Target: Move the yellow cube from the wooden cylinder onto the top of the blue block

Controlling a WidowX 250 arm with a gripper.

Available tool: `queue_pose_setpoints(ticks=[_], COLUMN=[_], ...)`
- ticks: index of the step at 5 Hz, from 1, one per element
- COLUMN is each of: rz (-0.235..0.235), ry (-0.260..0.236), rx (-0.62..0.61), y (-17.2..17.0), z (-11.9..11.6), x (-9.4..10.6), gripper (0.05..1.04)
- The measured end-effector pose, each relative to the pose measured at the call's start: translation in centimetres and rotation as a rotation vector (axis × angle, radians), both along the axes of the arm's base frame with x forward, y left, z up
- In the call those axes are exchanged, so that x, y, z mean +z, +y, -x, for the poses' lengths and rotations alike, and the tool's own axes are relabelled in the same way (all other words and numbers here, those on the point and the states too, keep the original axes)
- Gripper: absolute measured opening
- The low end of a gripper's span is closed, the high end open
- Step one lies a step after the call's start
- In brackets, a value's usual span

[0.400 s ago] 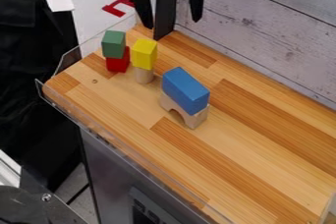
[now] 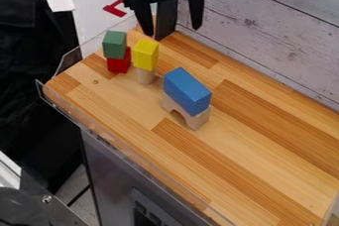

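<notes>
Standing near the upper left end of your light brown striped wooden board (image 2: pixel 252 153) is a yellow rectangular block (image 2: pixel 145 54), sitting upright on top of a short natural wood cylinder (image 2: pixel 145 76). Just beside it, on the left in the camera view, you've got another little stack: a green block (image 2: pixel 114 44) resting on a red block (image 2: pixel 119 62). Can't really tell you whether those two stacks touch each other

Go a bit toward the middle of the board and you'll see a chunky blue rectangular block (image 2: pixel 187 91) lying along the top of a natural wood arch block (image 2: pixel 192 118), with the arch's opening facing down. That pair is clearly apart from the other two stacks

Your black two-finger gripper (image 2: pixel 173 30) hangs at the top of the view, spread pretty wide with nothing in its grip. The yellow block and the green one are the nearest blocks to it, lower and off to the left, neither of them touched

Further out, you've got a weathered gray plank wall (image 2: pixel 278 31) running behind the board, a red piece (image 2: pixel 114 8) past the far left end, and a clear plastic rim (image 2: pixel 106 140) along the front edge
</notes>
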State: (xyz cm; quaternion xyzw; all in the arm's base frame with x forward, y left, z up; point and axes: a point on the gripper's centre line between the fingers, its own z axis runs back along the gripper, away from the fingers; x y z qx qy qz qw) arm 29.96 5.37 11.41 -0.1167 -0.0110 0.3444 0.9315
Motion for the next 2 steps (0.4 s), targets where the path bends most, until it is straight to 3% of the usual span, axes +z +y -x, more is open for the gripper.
queue_pose_setpoints(ticks=[1,2], rz=[-0.006,-0.058], ry=[-0.009,0.004], rx=[0.048,0.045], y=[2.0,3.6], z=[0.2,0.3], x=[0.3,1.2], gripper=[0.999,0.999])
